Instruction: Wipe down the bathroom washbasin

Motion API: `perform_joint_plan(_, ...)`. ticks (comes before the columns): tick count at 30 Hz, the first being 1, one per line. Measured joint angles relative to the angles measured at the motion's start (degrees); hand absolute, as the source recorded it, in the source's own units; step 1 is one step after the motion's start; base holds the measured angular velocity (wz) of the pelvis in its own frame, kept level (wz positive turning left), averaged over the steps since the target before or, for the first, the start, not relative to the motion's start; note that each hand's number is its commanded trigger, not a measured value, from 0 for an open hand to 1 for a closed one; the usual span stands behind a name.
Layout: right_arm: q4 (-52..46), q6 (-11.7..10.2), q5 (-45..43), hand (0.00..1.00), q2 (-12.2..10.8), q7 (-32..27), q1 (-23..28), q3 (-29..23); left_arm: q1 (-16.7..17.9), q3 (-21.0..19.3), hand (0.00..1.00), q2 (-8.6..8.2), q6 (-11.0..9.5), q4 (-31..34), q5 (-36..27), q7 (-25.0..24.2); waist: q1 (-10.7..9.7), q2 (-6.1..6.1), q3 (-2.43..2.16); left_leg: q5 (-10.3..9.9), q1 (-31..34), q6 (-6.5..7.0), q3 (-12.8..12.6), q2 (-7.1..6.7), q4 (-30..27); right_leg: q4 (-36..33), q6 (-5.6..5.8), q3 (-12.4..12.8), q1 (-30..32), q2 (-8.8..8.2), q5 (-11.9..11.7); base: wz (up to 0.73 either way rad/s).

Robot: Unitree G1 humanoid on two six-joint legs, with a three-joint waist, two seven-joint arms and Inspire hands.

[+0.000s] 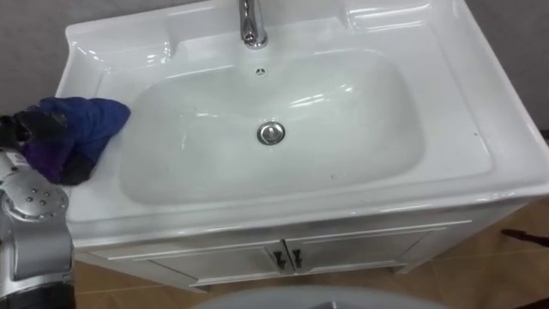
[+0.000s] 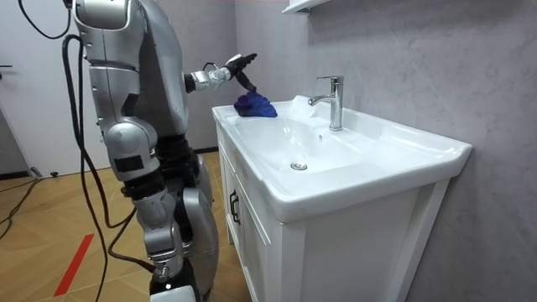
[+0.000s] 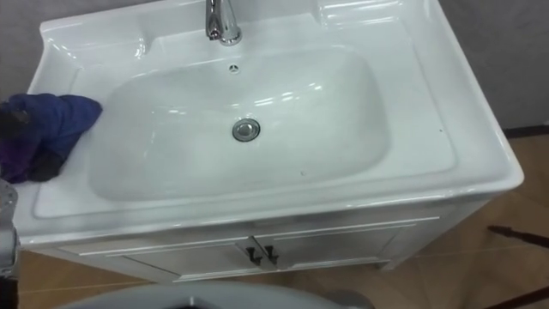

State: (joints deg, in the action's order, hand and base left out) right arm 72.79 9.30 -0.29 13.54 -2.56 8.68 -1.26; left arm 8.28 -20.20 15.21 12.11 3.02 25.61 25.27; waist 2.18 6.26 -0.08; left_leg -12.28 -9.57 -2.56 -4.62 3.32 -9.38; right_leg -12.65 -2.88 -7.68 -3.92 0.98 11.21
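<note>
Cloth [image 1: 84,120], soft and light, lies bunched on the basin's [image 1: 467,112] left rim. The left hand is open and has no grip on it; best gathered mid-bunch.

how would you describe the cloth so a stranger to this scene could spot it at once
Find the white basin on its white cabinet. On the flat rim left of the bowl, at the robot's left hand, lies a bunched cloth. It is dark blue and purple and soft, while the faucet and drain nearby are shiny metal.
</note>
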Motion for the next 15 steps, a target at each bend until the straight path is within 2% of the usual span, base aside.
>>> perform_joint_plan(2, -0.11, -0.31, -0.19, 0.0, 0.0, -0.17, 0.06, -0.05, -0.29, -0.08, 0.0, 0.64, -0.5, 0.68, 0.0, 1.31, 0.03, 0.17, -0.1, 0.0, 0.01, 0.0, 0.04, 0.02, 0.02, 0.02, -0.01, -0.14, -0.14, -0.06, 0.0, 0.02)
perform_joint_plan(4, -0.42, -0.98, -0.27, 0.0, 0.13, -0.59, 0.33, -0.17, -1.25, -1.69, 0.0, 2.38, -1.39, 0.7, 0.0, 2.38, 0.38, 0.48, 0.03, 0.0, -0.07, 0.0, 0.02, 0.05, 0.21, 0.1, -0.03, -0.02, -0.12, -0.06, -0.02, -0.02)
perform_joint_plan(7, -0.4, -1.15, -1.65, 0.0, 0.22, -0.6, 0.29, -0.91, -2.06, -4.34, 0.0, 3.48, -1.73, 0.71, -0.06, 4.35, 1.0, 1.18, 0.16, 0.0, -0.11, 0.0, -0.01, -0.06, 0.25, 0.16, -0.01, -0.27, -0.11, -0.01, -0.03, -0.04)
perform_joint_plan(9, -0.25, -1.1, -1.89, 0.0, 0.21, -0.56, 0.38, -1.26, -1.98, -5.84, 0.0, 3.69, -1.75, 0.7, -0.09, 4.95, 1.46, 1.42, 0.32, 0.0, 0.0, 0.0, 0.05, -0.12, 0.31, 0.24, 0.02, -0.43, -0.15, -0.06, -0.02, 0.02)
perform_joint_plan(11, -0.13, -1.06, -2.33, 0.0, 0.18, -0.41, 0.55, -1.27, -1.79, -7.57, 0.0, 3.69, -1.75, 0.64, -0.32, 5.64, 2.19, 1.72, 0.3, 0.0, 0.01, 0.0, 0.12, -0.14, 0.38, 0.13, 0.05, -0.36, -0.01, -0.07, 0.02, 0.02)
perform_joint_plan(15, -0.87, -0.47, -3.96, 0.0, 0.31, -0.21, 0.58, -1.75, -0.28, -12.29, 0.0, 3.69, -2.25, -1.53, -0.3, 8.27, 3.53, 1.71, 0.06, 0.0, 0.5, 0.0, 1.48, -0.21, 0.56, -0.21, -0.02, -1.34, -0.06, -0.53, 0.4, 0.06)
